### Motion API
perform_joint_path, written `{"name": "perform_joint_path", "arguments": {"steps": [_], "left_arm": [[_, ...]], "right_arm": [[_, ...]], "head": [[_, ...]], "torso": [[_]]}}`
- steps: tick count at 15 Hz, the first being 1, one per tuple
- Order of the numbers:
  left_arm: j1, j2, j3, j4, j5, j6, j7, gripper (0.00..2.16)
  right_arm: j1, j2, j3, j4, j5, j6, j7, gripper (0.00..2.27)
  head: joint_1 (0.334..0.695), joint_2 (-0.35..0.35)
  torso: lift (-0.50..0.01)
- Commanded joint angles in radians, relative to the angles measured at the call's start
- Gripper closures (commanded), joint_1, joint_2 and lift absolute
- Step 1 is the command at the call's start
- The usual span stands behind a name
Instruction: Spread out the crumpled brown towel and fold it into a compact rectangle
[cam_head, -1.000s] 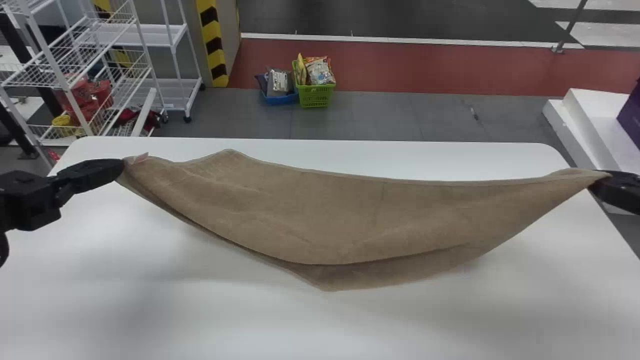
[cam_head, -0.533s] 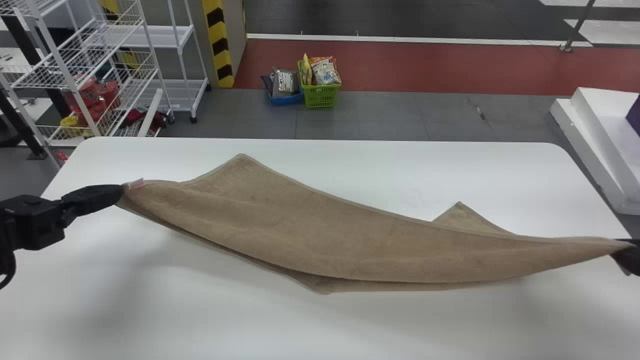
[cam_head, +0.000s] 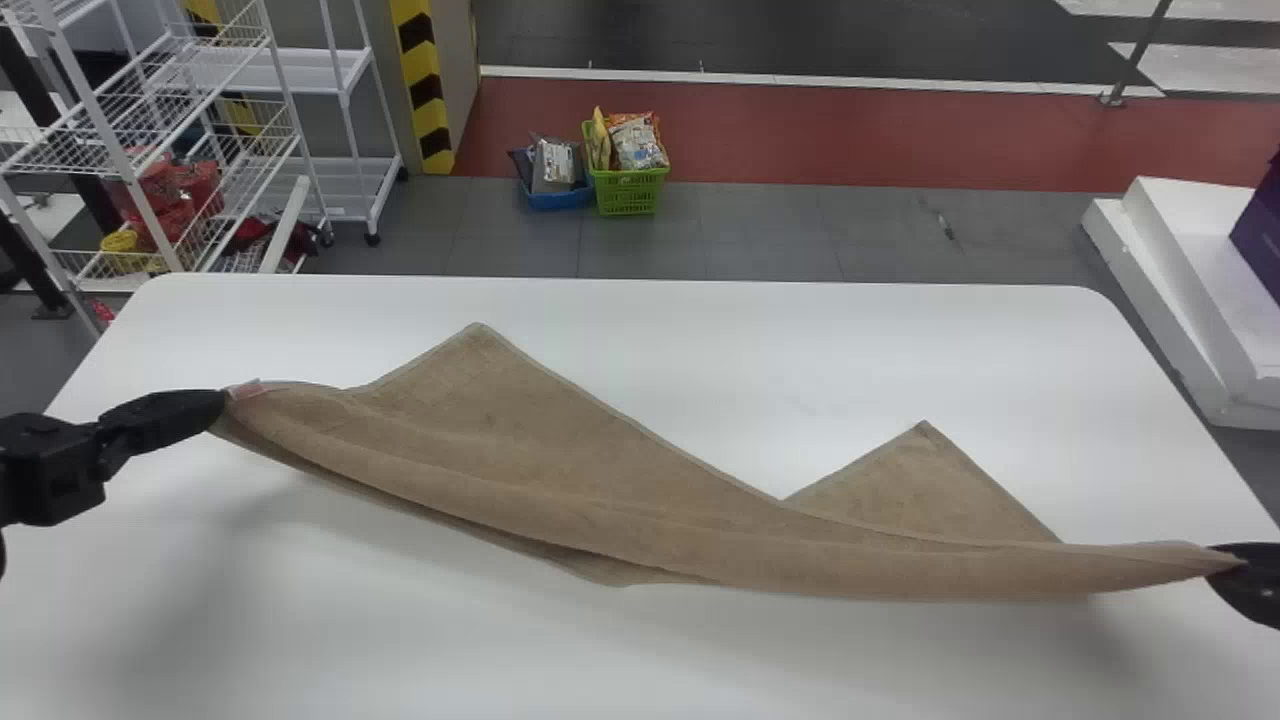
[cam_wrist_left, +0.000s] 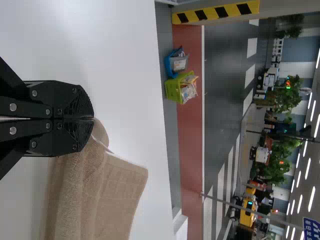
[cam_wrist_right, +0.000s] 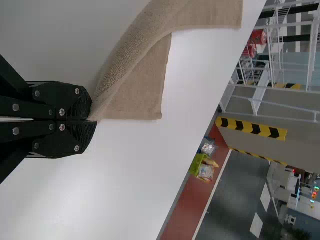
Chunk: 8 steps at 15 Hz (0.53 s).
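- The brown terry-cloth towel (cam_head: 600, 480) stretches in a long, sagging band across the smooth white rectangular counter (cam_head: 700, 660), two pointed flaps jutting toward the far edge.
- The left black two-fingered claw (cam_head: 220, 402) is pinched together on one towel corner, beside a small pale fabric tag (cam_head: 246, 389).
- The right black two-fingered claw (cam_head: 1228, 562) is closed on the opposite end, near the counter's right side.
- The towel's middle seems to lie on or just over the counter; I can't tell which.
- Beyond, a green plastic basket (cam_head: 630, 192) stands on the grey tiled floor (cam_head: 760, 230).
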Motion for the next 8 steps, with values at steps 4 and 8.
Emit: {"name": "perform_joint_path", "arguments": {"steps": [4,8], "left_arm": [[0.065,0.004,0.031,0.000,0.022,-0.104,-0.059,1.97],[0.116,0.019,0.061,-0.021,0.049,-0.156,-0.073,0.00]], "right_arm": [[0.033,0.005,0.102,0.001,0.089,-0.070,0.003,1.31],[0.051,0.005,0.133,-0.002,0.128,-0.092,0.003,1.31]], "head": [[0.695,0.009],[0.695,0.039]], "torso": [[-0.127],[-0.127]]}}
